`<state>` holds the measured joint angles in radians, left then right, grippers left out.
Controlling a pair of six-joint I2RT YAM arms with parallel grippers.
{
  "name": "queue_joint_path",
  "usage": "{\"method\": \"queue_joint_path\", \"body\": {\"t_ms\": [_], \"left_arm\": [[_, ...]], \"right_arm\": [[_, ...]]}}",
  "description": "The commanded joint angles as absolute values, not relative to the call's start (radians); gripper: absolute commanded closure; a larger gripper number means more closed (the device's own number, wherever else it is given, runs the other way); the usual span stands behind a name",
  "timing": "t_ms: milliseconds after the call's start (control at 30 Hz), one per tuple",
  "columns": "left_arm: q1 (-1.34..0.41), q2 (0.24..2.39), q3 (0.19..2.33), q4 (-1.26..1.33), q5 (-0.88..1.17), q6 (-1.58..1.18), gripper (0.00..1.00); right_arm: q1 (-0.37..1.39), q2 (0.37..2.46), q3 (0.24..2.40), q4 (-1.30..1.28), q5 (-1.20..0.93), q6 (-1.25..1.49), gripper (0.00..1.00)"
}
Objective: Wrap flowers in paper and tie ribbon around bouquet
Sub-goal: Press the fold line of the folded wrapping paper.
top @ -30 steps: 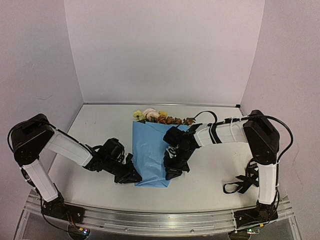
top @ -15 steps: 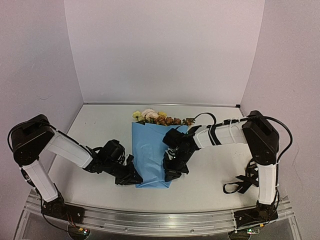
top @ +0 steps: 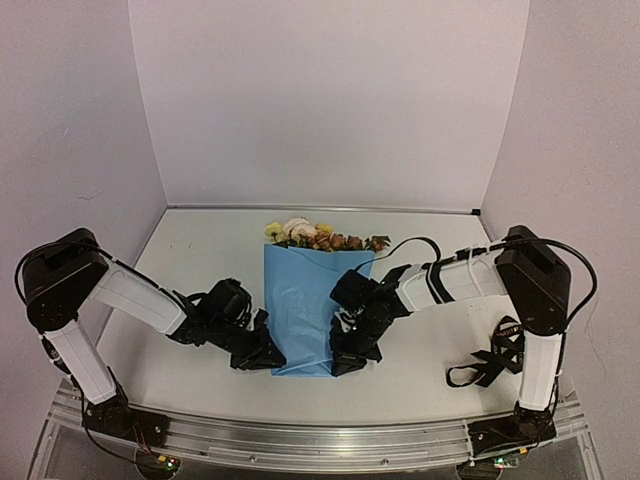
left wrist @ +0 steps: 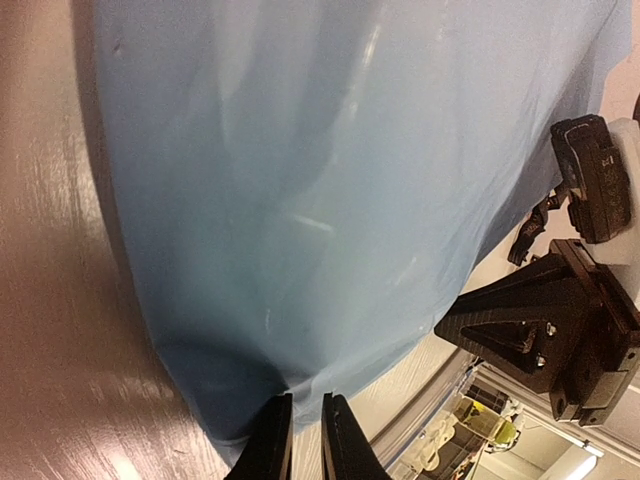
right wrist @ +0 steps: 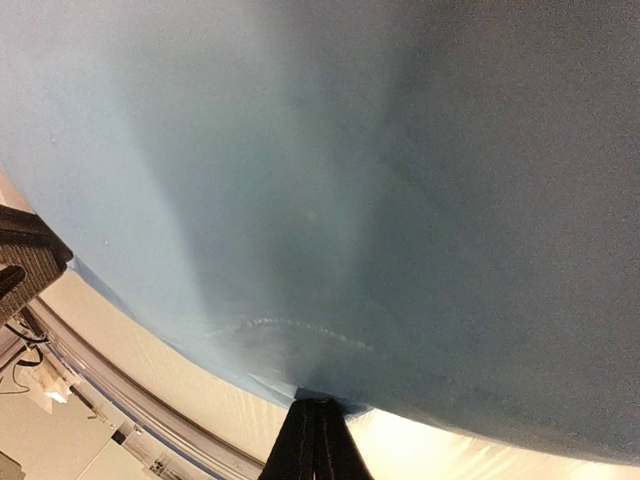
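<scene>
the paper [top: 300,305] lies in the middle of the table [top: 190,250], light blue face up, folded over the flowers [top: 318,237]. only the blooms show, past its far edge. the left gripper [top: 262,352] sits at the near left corner of the sheet. in the left wrist view its jaws stand narrow with a thin slit between them, and the sheet's edge runs into the tips [left wrist: 305,400], so it appears to pinch that edge. the right gripper [top: 345,360] sits at the near right corner. in the right wrist view its jaws are fully closed [right wrist: 315,405] and creases in the sheet converge on them, so it grips the paper there. holding both near corners probably keeps the fold tight over the stems and readies the narrow end for gathering into a cone. the ribbon [top: 490,365] lies untouched at the near right, beside the right arm's base, well apart from the paper. the stems are hidden under the sheet and no dark face of the paper shows. the ribbon's lettering is too small to read, and how many layers the left jaws hold cannot be told.
</scene>
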<state>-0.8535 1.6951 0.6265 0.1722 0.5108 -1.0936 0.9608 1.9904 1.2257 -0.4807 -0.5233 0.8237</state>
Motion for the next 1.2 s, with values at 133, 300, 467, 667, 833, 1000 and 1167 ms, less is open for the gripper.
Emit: {"method": "queue_joint_path", "body": {"t_ms": [133,300,467,667,833,1000,1167], "left_arm": [[-0.861,1.644,0.721,-0.011,0.452,-1.010,0.82],[-0.861,1.587,0.801,-0.101,0.423,-0.970,0.79],[-0.856,1.555,0.839,-0.144,0.385,-0.950,0.78],[-0.791,1.555,0.864,-0.181,0.359,-0.915,0.76],[-0.705,1.566,0.859,-0.165,0.382,-0.869,0.73],[-0.662,1.608,0.874,-0.123,0.411,-0.835,0.70],[-0.642,1.673,0.883,-0.089,0.400,-0.827,0.67]], "right_arm": [[0.968,1.900,1.249,-0.540,-0.503,0.821,1.00],[0.940,1.812,1.262,-0.570,-0.531,0.824,0.90],[0.868,1.758,1.229,-0.569,-0.535,0.832,0.70],[0.789,1.794,1.217,-0.500,-0.551,0.871,0.49],[0.756,1.862,1.214,-0.411,-0.548,0.914,0.46],[0.745,1.939,1.217,-0.342,-0.538,0.950,0.53],[0.738,1.956,1.183,-0.325,-0.510,0.951,0.56]]}}
